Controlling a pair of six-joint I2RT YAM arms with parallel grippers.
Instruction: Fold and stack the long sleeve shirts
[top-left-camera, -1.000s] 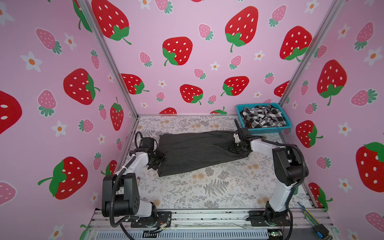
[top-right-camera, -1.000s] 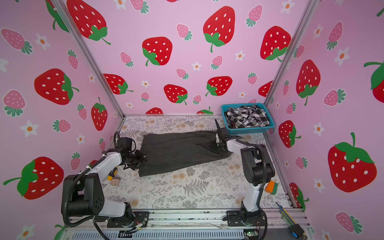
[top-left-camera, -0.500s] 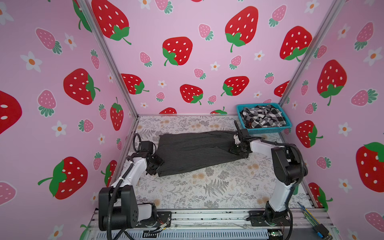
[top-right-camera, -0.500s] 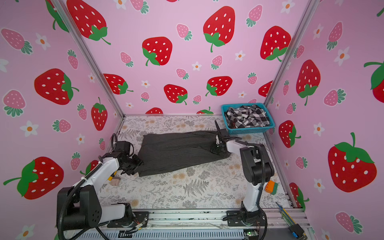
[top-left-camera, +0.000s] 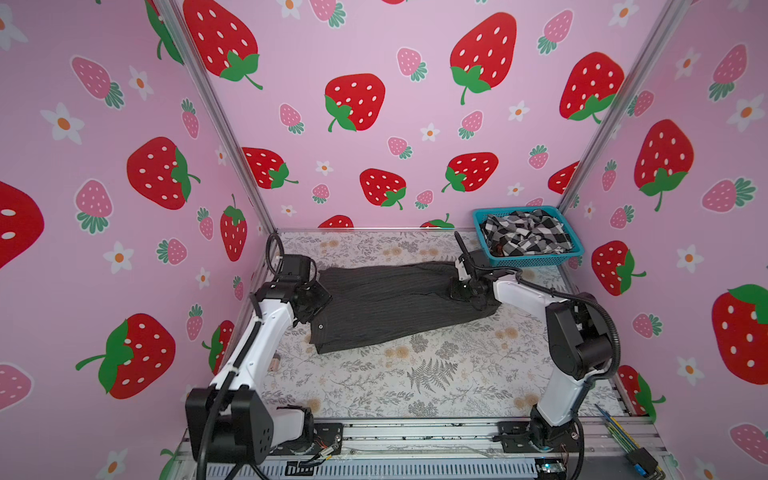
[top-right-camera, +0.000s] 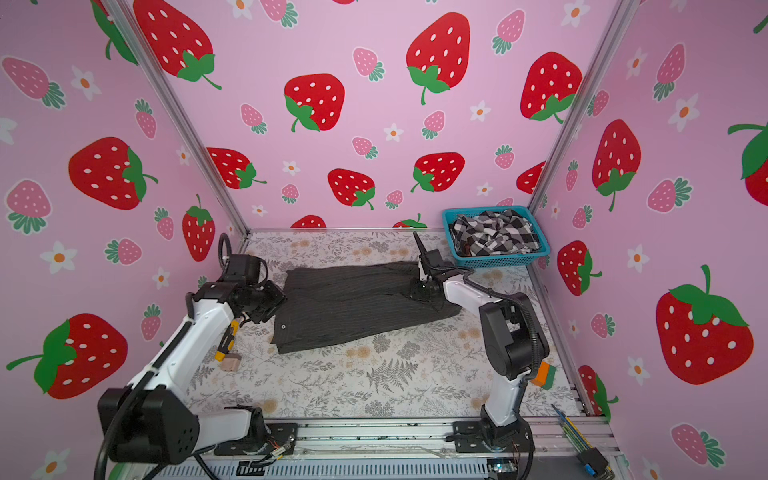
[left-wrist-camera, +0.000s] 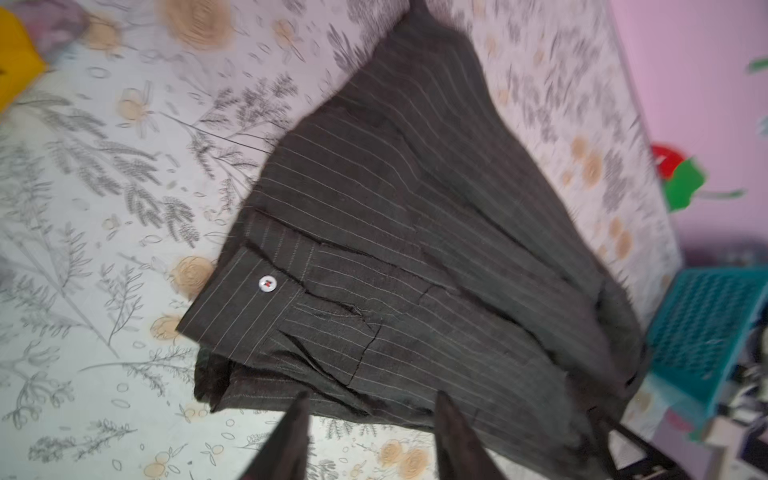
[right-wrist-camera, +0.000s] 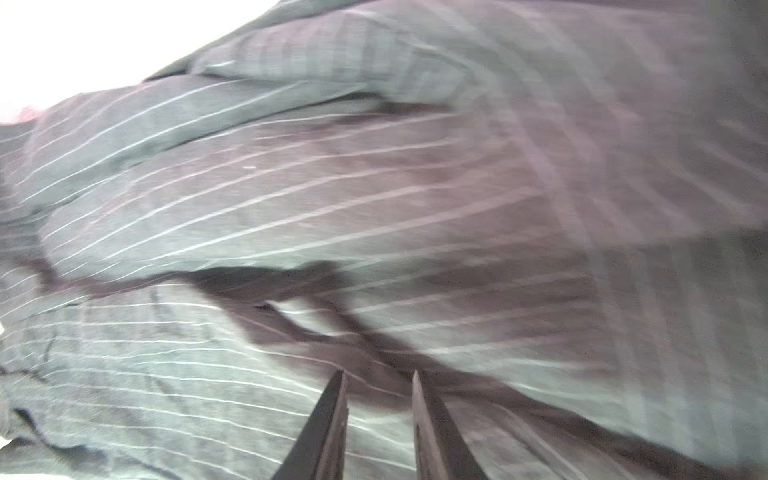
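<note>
Through the left wrist camera: left tool (left-wrist-camera: 372, 401) partly open, jaws well apart and gripping nothing, tips raised well above the pinstriped shirt (left-wrist-camera: 415, 216). Beyond the tips, a cuff (left-wrist-camera: 245, 299) lying on top with a pale button (left-wrist-camera: 266, 284) showing.

Through the right wrist camera: right tool (right-wrist-camera: 377, 374) with only a narrow gap between its tips, low over striped cloth. No fold visibly pinched there, though too blurred to rule out a light touch.

Moving outward, in both top views: that shirt lying flat across the worktop (top-left-camera: 415, 374) as a long dark band, with one tool at each end. Looks folded lengthwise already, sleeves brought in, judging by the narrow shape and the cuff on top. Not yet folded across into a compact packet.

Farther out, in the far right corner: checked shirt (top-left-camera: 523, 232) crumpled in the blue basket (top-left-camera: 532, 262), apparently untouched and close beside the dark one.

Judged overall: about midway through the first garment. Left to do: the cross-folds on the pinstriped one, then fetching, spreading and folding the checked one, then stacking the two. No stack begun anywhere in view.
</note>
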